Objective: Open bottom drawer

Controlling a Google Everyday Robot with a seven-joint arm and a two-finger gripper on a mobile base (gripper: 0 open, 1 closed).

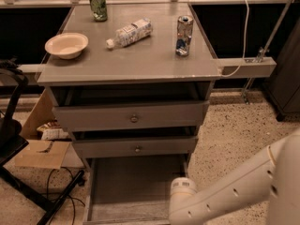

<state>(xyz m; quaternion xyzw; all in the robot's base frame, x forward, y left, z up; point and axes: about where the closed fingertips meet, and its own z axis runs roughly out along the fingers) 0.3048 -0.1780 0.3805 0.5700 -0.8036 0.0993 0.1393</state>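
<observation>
The bottom drawer [133, 186] stands pulled far out of the grey cabinet, and its plain grey interior shows. Its front panel lies at the lower edge of the view and its knob is out of view. Above it are the mid drawer [138, 149] and the top drawer [134, 118], each with a small round knob and each open a crack. My white arm [234, 186] reaches in from the lower right, with its wrist joint [182, 187] over the drawer's right front corner. The gripper itself is below the lower edge of the view.
On the cabinet top [140, 64] stand a beige bowl [66, 45], a green can [98, 5], a lying plastic bottle [130, 32] and a silver-blue can [184, 35]. A cardboard box [42, 149], a black stand [14, 139] and floor cables lie to the left.
</observation>
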